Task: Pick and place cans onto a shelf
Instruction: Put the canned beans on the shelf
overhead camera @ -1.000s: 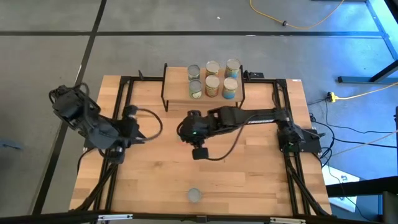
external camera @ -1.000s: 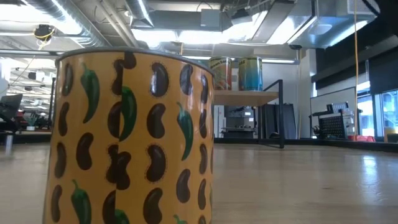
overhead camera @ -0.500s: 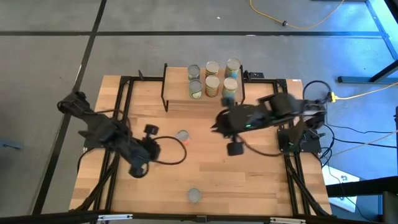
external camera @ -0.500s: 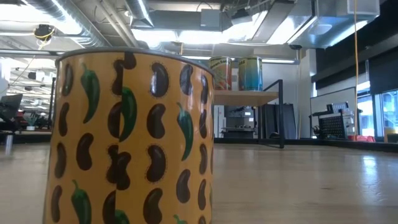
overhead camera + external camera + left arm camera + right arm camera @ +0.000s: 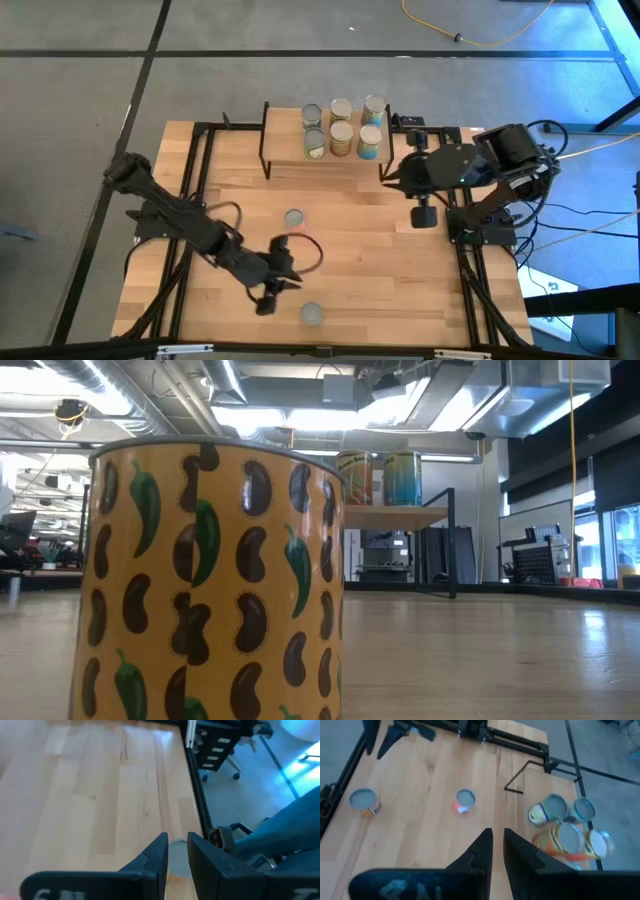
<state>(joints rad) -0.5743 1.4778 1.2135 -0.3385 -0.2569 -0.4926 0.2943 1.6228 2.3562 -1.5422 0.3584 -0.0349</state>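
While left gripper (image 5: 283, 285) fingers (image 5: 159, 854) stand narrowly apart, empty, yellow can (image 5: 313, 314) lies just beyond tips.

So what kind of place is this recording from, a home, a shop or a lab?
Most likely a lab or workshop. The low view shows exposed ceiling ducts and open workspace behind the table; the high view shows a bare concrete floor with a loose yellow cable.

yellow can (image 5: 210, 585) with brown beans, green peppers; light wood shelf (image 5: 290, 148)
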